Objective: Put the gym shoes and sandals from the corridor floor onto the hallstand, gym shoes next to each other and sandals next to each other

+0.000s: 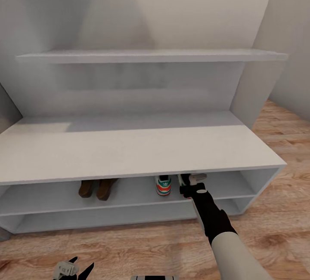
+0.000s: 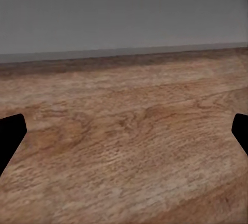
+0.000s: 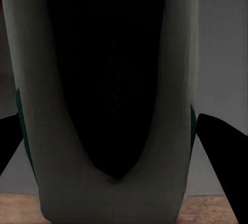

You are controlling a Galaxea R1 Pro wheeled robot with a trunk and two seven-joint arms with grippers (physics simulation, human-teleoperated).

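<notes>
— Right gripper (image 1: 186,182) is reaching in under the flat top of the hallstand (image 1: 129,151), at the upper shelf of its low base. What is it doing there?

— Its wrist camera has a white gym shoe (image 3: 111,193) with green side stripes sitting between the two dark fingertips (image 3: 222,146). The fingertips stand just outside the shoe's walls, and I cannot tell whether they are pressing on it or only bracketing it.

— And the other gym shoe?

— Another gym shoe (image 1: 163,185) stands on that same shelf just to the left of the gripper, heel outward, with its green and red-orange showing.

— The sandals?

— Two brown sandals (image 1: 98,187) lie side by side on the same shelf, well to the left of the gripper, beyond the standing shoe.

— What about the left gripper (image 1: 74,268)?

— Low and far to the left of the right one, over the wood-grain corridor floor (image 2: 124,146). Its fingers are spread wide with nothing between them.
</notes>
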